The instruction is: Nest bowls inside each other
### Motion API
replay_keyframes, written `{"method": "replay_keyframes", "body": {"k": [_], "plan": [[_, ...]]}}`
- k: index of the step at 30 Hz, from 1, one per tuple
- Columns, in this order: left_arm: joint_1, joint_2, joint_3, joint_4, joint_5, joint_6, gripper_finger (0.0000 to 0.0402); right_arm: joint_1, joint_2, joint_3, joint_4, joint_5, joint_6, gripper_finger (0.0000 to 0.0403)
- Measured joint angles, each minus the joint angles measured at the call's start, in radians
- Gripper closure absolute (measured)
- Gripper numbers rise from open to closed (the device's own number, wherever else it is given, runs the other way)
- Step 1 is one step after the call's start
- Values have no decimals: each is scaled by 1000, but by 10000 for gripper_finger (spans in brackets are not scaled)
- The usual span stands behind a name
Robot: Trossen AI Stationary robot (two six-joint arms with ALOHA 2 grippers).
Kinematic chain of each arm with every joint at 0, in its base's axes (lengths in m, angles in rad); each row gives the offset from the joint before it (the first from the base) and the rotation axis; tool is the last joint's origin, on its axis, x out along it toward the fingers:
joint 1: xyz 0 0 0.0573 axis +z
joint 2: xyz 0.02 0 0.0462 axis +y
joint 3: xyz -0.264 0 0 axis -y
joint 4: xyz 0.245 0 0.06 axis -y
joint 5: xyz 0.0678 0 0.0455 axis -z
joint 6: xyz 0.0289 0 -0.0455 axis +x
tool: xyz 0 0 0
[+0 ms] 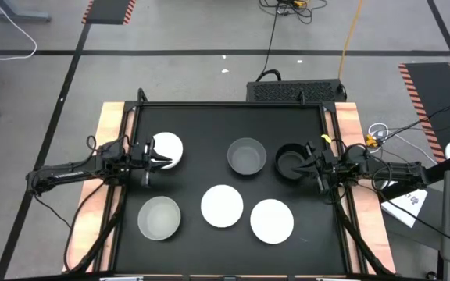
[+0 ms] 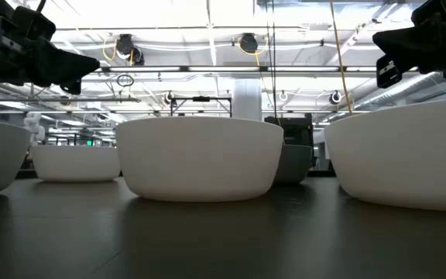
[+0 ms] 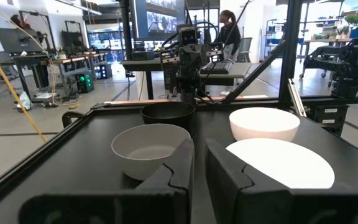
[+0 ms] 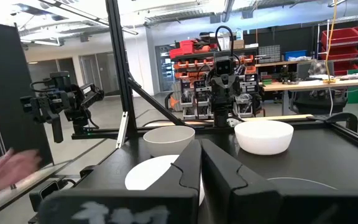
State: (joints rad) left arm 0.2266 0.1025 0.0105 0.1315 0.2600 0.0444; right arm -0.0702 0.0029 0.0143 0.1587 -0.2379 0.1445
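Right gripper (image 1: 309, 164) hovers over black bowl (image 1: 290, 161), round and shallow.

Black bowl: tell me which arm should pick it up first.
Right, probably. The right gripper hovers right at the black bowl by the table's right edge, while the left gripper sits across the table at a white bowl.

- High view: straight down from above, taking in the whole black table (image 1: 225, 117) and both arms.
- Low view: at tabletop level, very near the bowls, facing across into the room.
- Wrist views: each looks across the table toward the opposite arm; both share the middle bowls.
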Motion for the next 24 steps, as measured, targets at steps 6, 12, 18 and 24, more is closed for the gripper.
{"method": "replay_keyframes", "body": {"k": [6, 12, 18, 24], "plan": [[0, 0, 0, 0, 0, 0, 360, 0, 0, 0, 0, 0, 0, 399], [0, 0, 0, 0, 0, 0, 360, 0, 0, 0, 10, 0, -33, 399], [0, 0, 0, 55, 0, -2, 360, 0, 0, 0, 9, 0, -33, 399], [0, 0, 0, 118, 0, -54, 360, 0, 0, 0, 12, 0, -33, 399]]}}
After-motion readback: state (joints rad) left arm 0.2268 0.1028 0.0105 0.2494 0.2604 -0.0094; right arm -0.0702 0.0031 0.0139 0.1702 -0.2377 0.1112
